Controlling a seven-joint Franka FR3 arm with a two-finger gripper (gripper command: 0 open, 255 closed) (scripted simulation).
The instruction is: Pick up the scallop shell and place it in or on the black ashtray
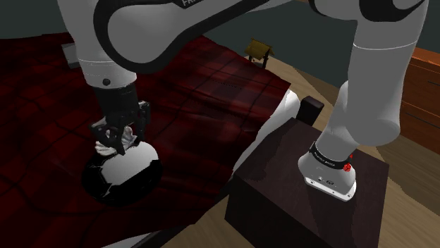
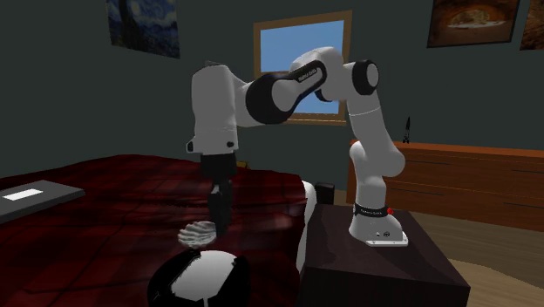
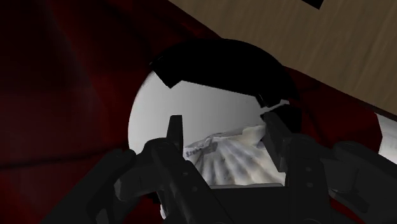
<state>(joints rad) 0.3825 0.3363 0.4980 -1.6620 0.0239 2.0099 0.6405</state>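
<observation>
Bed [image 1: 211,91]: the biggest thing in front of me, spread with a dark red checked cover, soft and rumpled into folds, with a pale wooden floor [image 1: 331,77] beyond its corner.
Arm [image 1: 381,84]: smooth white shells with dark joints, arching from its base over the bed. White lettering ran along a dark band on the upper link, but the shoulder view's top edge cut it and I could make out no whole word. The small print on the base ring was too fine to read.
Stand [image 1: 310,204]: a plain dark box with flat faces, right beside the bed's edge.
Ashtray [image 1: 120,176]: round and glossy black, lying on the cover. Its bowl threw back a broad white sheen, and the wrist view showed notches cut into the thick rim.
Gripper [image 1: 116,141]: all black and pointing down over the ashtray. Its two fingers [image 3: 175,130] stood a little apart, clamped on the shell between them.
Scallop shell [image 3: 229,159]: pale and fan-shaped with fine ribs. It was held at the fingertips, low over the ashtray's bowl and towards one side — whether it touched the bowl I could not tell.
</observation>
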